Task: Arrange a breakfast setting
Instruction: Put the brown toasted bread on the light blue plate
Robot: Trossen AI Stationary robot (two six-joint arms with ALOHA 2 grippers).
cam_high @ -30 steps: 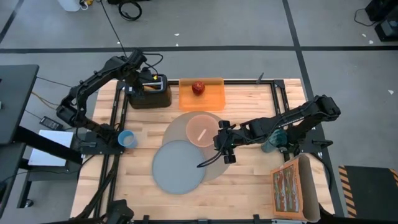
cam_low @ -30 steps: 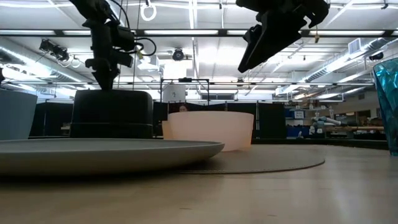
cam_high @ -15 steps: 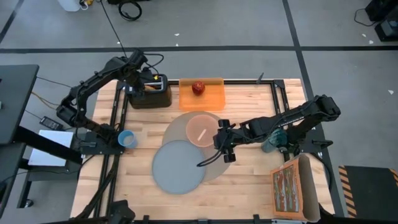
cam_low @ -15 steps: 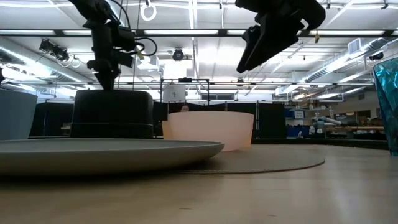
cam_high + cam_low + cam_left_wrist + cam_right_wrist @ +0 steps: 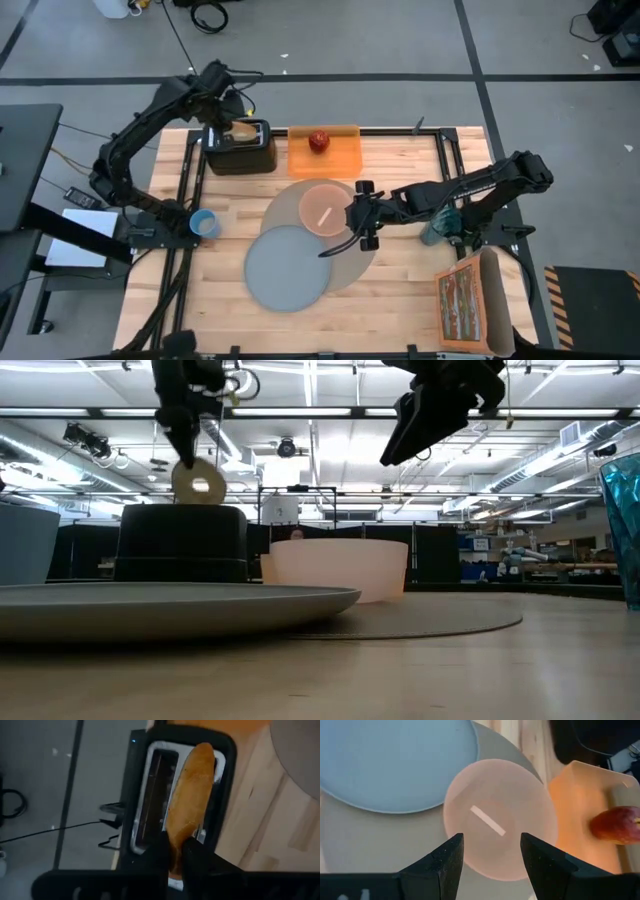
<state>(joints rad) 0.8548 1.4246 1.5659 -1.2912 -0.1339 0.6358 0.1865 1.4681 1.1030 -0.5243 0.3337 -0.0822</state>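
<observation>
My left gripper (image 5: 232, 118) is shut on a tan bagel (image 5: 185, 482) above the black toaster (image 5: 240, 156) at the far left. My right gripper (image 5: 362, 215) is open and empty, above the near right rim of the translucent pink bowl (image 5: 322, 208). The bowl and the blue-grey plate (image 5: 288, 268) rest on the round grey mat (image 5: 355, 262). The plate bears nothing. A red apple (image 5: 318, 140) lies in an orange tray (image 5: 340, 155). A small blue cup (image 5: 204, 224) stands at the left. No spoon shows. My left gripper pinches the bagel's upper rim (image 5: 176, 837) between its two fingers, which point down from above. The bagel hangs on edge below the fingers (image 5: 186, 448), its hole open to the low view. It is lifted clear above the toaster's slots (image 5: 150, 795).
A teal glass (image 5: 436, 228) stands at the table's right, under my right arm. A printed box (image 5: 470, 305) sits at the near right corner. Bare wood lies near the table's front edge (image 5: 340, 330).
My left gripper has risen straight up from the toaster, and the bagel has come out of the slot and now hangs clear above it. My right gripper has moved a little toward the far edge, still open.
</observation>
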